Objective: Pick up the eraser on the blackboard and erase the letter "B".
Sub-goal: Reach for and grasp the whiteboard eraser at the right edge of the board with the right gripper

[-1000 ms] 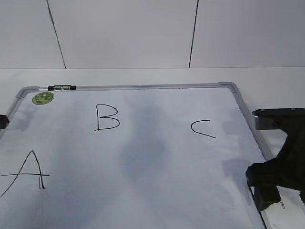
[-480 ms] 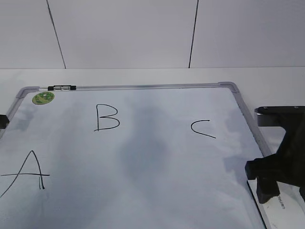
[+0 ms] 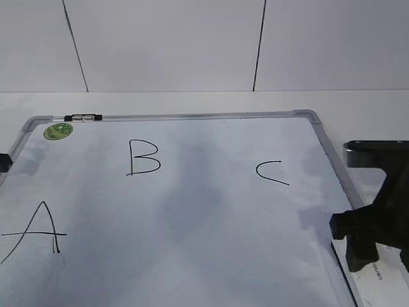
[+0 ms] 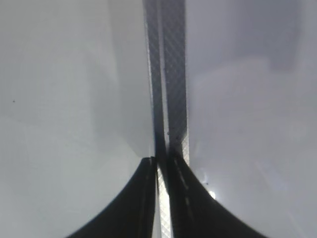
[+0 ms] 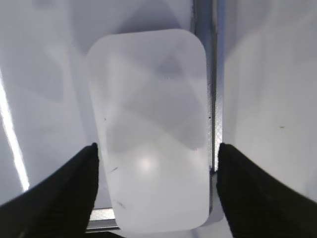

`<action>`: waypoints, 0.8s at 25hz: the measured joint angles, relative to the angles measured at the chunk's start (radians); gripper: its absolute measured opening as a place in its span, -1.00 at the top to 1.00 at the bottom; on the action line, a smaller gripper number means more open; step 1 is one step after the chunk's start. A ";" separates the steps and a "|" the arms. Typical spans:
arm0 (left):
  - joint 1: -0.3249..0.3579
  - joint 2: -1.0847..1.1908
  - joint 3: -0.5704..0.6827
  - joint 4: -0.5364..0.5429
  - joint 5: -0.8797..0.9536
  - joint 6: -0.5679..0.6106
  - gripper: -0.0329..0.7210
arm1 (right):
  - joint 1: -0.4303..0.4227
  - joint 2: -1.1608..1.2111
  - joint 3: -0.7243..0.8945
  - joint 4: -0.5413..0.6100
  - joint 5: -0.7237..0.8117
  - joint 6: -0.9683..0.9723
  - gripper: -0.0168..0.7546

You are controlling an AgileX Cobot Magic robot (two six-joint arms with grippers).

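Note:
The blackboard [image 3: 192,211] lies flat, a white board with a grey frame. The letter "B" [image 3: 143,157] is drawn at its upper left. The eraser [image 5: 148,114], a white rounded block, lies at the board's lower right corner beside the frame strip [image 5: 214,74]. In the exterior view only a bit of it [image 3: 378,274] shows under the arm. My right gripper [image 5: 156,151] is open, with one finger on each side of the eraser; it also shows in the exterior view [image 3: 382,256]. My left gripper [image 4: 159,161] is shut on the board's frame [image 4: 173,74].
A black "A" [image 3: 35,233] is at the board's lower left and a black "C" [image 3: 271,173] at the right. A green sticker [image 3: 57,132] and a small clip [image 3: 82,118] sit at the top left. White table and wall lie behind.
My right gripper has shifted slightly over the eraser. The letters and the left side look the same.

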 joint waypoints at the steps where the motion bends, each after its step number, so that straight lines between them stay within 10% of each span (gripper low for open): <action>1: 0.000 0.000 0.000 0.000 0.000 0.000 0.74 | 0.000 -0.019 0.000 0.000 0.005 -0.003 -0.48; 20: 0.004 0.000 0.000 -0.019 -0.005 0.000 0.75 | 0.000 -0.116 0.000 -0.062 0.001 -0.040 -0.48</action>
